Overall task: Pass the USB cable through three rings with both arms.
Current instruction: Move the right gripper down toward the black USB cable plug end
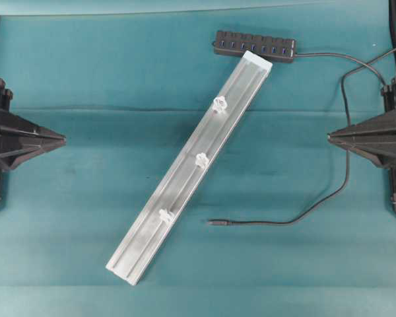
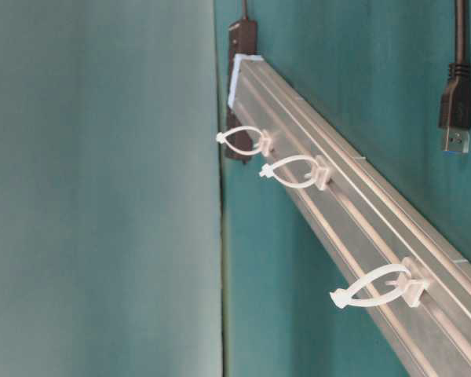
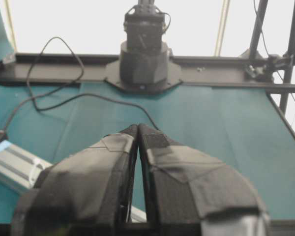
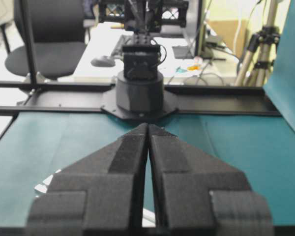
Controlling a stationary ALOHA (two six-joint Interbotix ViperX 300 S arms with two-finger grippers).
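You had both black triangular grippers, left (image 1: pixel 61 139) and right (image 1: pixel 331 137), parked at the mat edges, fingers pressed together, holding nothing. The thin black USB cable (image 1: pixel 317 210) lay loose right of the long silver aluminium rail (image 1: pixel 185 181), plug near the lowest of three white plastic rings (image 1: pixel 201 159), probably for easy pickup.

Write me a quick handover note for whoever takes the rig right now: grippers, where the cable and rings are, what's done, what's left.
Left black pointed gripper: shut, empty, parked at the left edge.
Right black pointed gripper: shut, empty, parked at the right edge.
Thin black USB cable: loose on the teal cloth right of the long silver aluminium rail, plug end pointing towards the rail, other end at the black multi-port hub.
Three white plastic rings: spaced along the rail, all empty.
Done: nothing.
Left: grasp the plug, thread all three rings.
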